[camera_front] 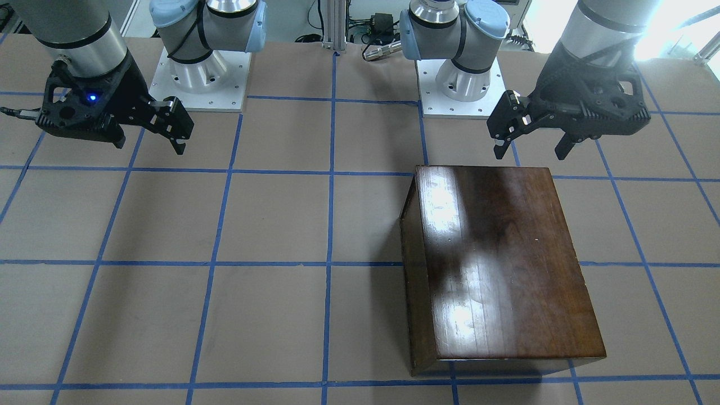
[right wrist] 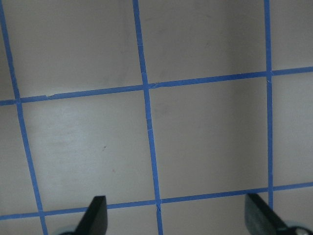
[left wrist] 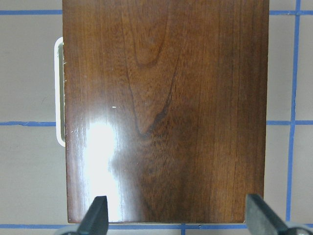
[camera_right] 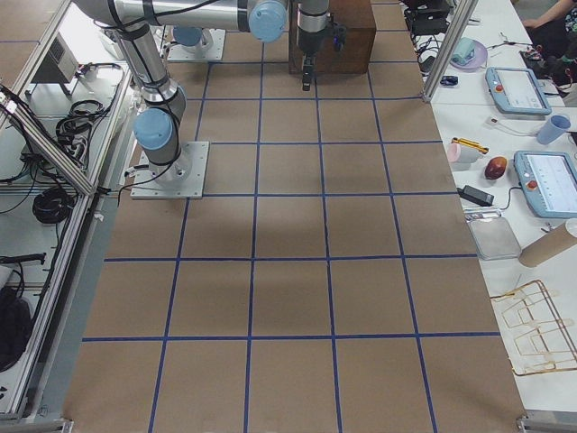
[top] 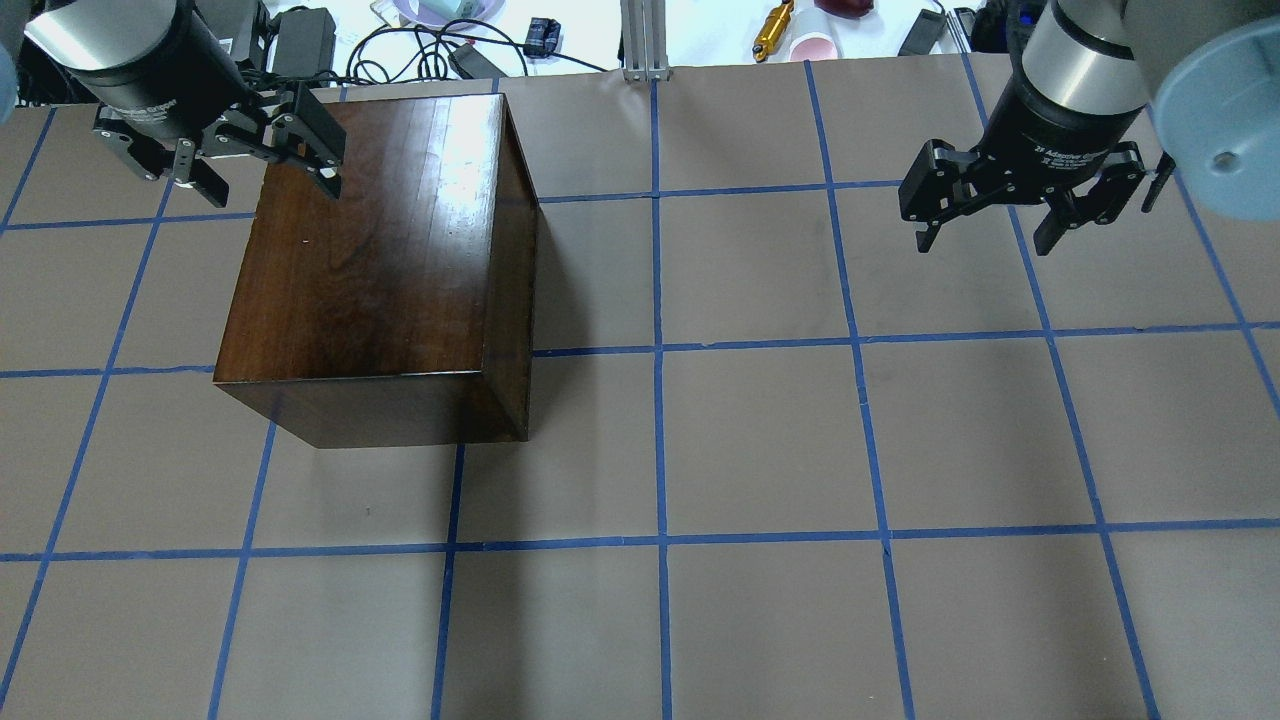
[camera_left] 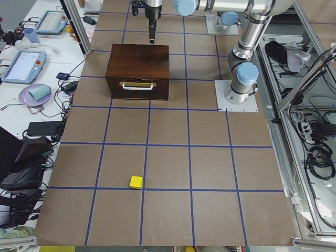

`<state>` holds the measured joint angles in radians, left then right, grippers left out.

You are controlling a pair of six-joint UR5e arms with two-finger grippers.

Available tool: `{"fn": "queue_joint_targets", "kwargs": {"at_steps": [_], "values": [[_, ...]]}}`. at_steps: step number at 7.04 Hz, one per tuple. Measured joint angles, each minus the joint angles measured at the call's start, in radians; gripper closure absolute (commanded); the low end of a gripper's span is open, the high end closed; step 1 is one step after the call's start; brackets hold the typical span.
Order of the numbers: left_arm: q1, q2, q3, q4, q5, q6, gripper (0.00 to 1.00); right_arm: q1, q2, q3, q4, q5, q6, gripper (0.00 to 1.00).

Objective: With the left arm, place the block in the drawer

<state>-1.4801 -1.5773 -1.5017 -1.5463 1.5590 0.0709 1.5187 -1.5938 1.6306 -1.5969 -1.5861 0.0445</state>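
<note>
Overhead exterior, left hand [top: 272, 188] released, pointing down above wooden box [top: 380, 260], right hand [top: 985, 243] released over table [top: 760, 450].

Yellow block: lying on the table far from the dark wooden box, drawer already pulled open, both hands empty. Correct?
No: the dark-fronted drawer is shut, flush with the glossy dark-brown wooden box, as exterior left shows. The rest holds: the small yellow block lies on the brown table far from the box, and the left hand and right hand are empty.

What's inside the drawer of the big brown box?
The drawer is shut, so its inside is hidden. The yellow block lies out on the table, away from the box.
</note>
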Motion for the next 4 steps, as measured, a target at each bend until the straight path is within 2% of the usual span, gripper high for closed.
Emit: {"fn": "queue_joint_targets", "kwargs": {"at_steps": [4], "values": [[0.019, -0.029, 0.009, 0.023, 0.001, 0.021, 0.00, 0.000, 0.000, 0.000, 0.000, 0.000, 0.000, 0.00]]}}
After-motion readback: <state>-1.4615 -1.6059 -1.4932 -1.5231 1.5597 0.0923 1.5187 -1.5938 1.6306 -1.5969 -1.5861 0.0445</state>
